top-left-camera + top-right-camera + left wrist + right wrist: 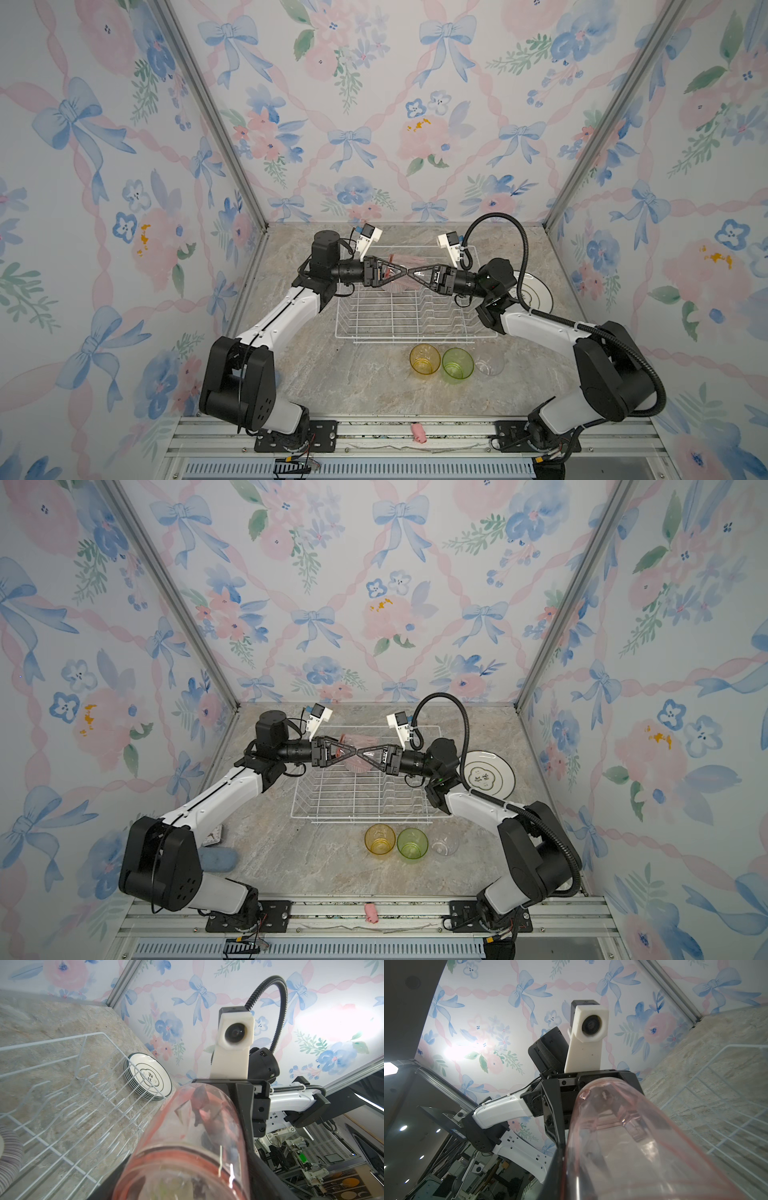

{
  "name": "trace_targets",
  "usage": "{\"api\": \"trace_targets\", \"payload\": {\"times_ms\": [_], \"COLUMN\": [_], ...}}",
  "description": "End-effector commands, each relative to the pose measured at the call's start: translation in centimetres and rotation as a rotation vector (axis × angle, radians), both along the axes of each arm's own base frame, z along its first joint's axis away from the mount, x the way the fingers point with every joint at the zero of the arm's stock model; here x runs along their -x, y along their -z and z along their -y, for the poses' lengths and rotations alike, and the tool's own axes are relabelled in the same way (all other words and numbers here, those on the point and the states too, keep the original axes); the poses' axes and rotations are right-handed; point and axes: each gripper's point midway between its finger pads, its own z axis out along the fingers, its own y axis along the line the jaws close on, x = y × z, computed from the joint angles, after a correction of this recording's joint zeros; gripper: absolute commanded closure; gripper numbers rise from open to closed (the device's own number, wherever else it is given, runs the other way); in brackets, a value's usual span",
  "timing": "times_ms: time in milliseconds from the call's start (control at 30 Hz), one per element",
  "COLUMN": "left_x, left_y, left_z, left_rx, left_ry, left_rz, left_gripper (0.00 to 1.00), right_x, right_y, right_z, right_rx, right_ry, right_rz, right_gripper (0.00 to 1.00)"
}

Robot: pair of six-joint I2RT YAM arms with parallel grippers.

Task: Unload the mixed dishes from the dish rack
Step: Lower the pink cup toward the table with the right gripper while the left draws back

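Above the white wire dish rack (415, 328) (365, 804) my two grippers meet tip to tip around the pink tumbler (405, 261) (187, 1136) (643, 1147). The right gripper (412, 273) (571, 1188) is shut on the tumbler's wall near the rim. The left gripper (401, 273) (187, 1184) has a finger on each side of the tumbler's base end; whether they press on it does not show. The pink-striped bowl (399, 286) (8, 1147) lies in the rack below them. Yellow (424, 360), green (457, 364) and clear (489, 363) tumblers stand in front of the rack.
A stack of several white dark-rimmed plates (534, 291) (149, 1076) lies on the counter right of the rack, close behind the right arm. A blue cloth (218, 860) lies by the left arm's base. A small pink item (418, 432) rests on the front rail.
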Motion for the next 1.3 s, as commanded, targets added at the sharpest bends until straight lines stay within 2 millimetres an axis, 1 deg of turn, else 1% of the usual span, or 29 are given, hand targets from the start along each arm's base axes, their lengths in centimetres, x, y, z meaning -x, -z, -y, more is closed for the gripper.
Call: {"api": "trace_targets", "payload": {"times_ms": [0, 67, 133, 233, 300, 333, 400, 500, 533, 567, 600, 667, 733, 800, 867, 933, 1000, 1133, 1267], "left_x": [1.4, 1.5, 1.3, 0.6, -0.4, -0.8, -1.5, -1.6, -1.3, -0.9, -0.6, -0.2, -0.7, -1.2, -1.3, -1.0, -0.7, -0.4, 0.0], "left_y": [-1.9, -2.4, -3.2, -4.3, -4.7, -4.7, -3.7, -2.4, -2.1, -2.0, -1.8, -1.5, -0.6, 0.4, 1.1, 1.7, 2.2, 3.9, 5.0], "left_z": [0.3, 0.1, -0.6, -2.5, -4.0, -4.8, -5.9, -7.1, -7.2, -7.4, -7.5, -8.1, -9.7, -11.6, -13.4, -14.5, -15.0, -16.3, -16.5], "left_rx": [0.028, 0.032, 0.037, 0.038, 0.017, -0.01, -0.119, -0.235, -0.253, -0.26, -0.265, -0.295, -0.373, -0.484, -0.589, -0.653, -0.693, -0.771, -0.786], "left_ry": [0.037, 0.031, 0.007, -0.065, -0.146, -0.187, -0.267, -0.336, -0.34, -0.344, -0.349, -0.389, -0.496, -0.615, -0.723, -0.78, -0.808, -0.857, -0.85], "left_rz": [0.086, 0.095, 0.112, 0.139, 0.153, 0.162, 0.164, 0.15, 0.145, 0.146, 0.143, 0.135, 0.109, 0.092, 0.083, 0.078, 0.073, 0.055, 0.039], "left_gripper": [0.18, 0.16, 0.15, 0.15, 0.15, 0.15, 0.14, 0.16, 0.16, 0.17, 0.18, 0.2, 0.22, 0.22, 0.22, 0.22, 0.22, 0.21, 0.19], "right_x": [-0.4, -0.3, 0.1, 0.9, 1.7, 2.2, 3.4, 6.5, 7.9, 9.3, 10.2, 13.0, 15.2, 16.6, 17.2, 17.5, 17.8, 18.1, 18.3], "right_y": [-1.0, -1.0, -0.9, -1.0, -0.9, -0.9, -0.9, 0.2, 0.8, 1.9, 2.7, 4.8, 6.7, 8.3, 10.2, 11.9, 13.6, 17.1, 19.7], "right_z": [-0.2, -0.2, -0.1, 0.0, 0.1, 0.1, 0.2, 0.0, 0.0, 0.0, 0.1, 0.3, 0.1, -0.2, -0.6, -1.1, -1.8, -3.1, -4.5], "right_rx": [-0.018, -0.017, -0.011, 0.016, 0.058, 0.088, 0.162, 0.374, 0.476, 0.597, 0.689, 0.865, 0.995, 1.108, 1.221, 1.292, 1.349, 1.494, 1.568], "right_ry": [0.014, 0.009, -0.001, -0.015, -0.024, -0.025, -0.029, -0.055, -0.069, -0.084, -0.101, -0.182, -0.259, -0.301, -0.32, -0.35, -0.386, -0.443, -0.495], "right_rz": [0.022, 0.021, 0.018, 0.028, 0.04, 0.054, 0.097, 0.19, 0.238, 0.28, 0.315, 0.367, 0.412, 0.456, 0.479, 0.483, 0.494, 0.543, 0.57], "right_gripper": [0.97, 0.98, 0.99, 0.99, 1.0, 1.0, 1.0, 1.0, 1.0, 0.99, 0.99, 0.99, 0.99, 0.99, 1.0, 1.0, 1.0, 1.0, 1.0]}}
